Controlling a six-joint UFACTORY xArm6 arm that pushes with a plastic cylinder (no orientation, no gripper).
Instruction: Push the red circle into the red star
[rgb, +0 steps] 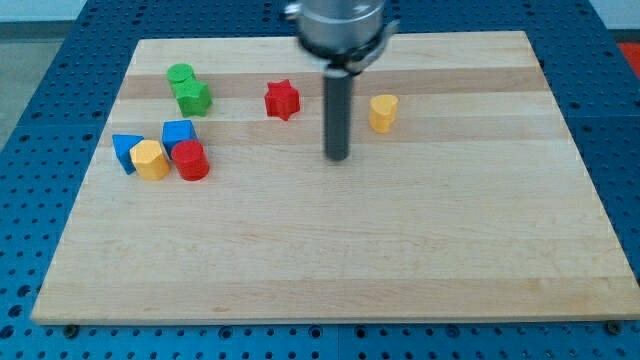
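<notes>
Camera view shows you the red circle (191, 160), likely light and slippery, at the view's left touching a blue block (179, 133) and well apart from the red star (282, 99); my tip (337, 156), jawless, holds nothing—push its lower-left side.

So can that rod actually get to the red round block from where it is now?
Probably yes. My tip stands on bare wood to the right of the red circle, nothing between; the blue block and yellow block crowd its far sides.

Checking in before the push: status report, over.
My tip on bare board, right of red star. Red circle far left, touching blue cube. Path between them clear.
</notes>
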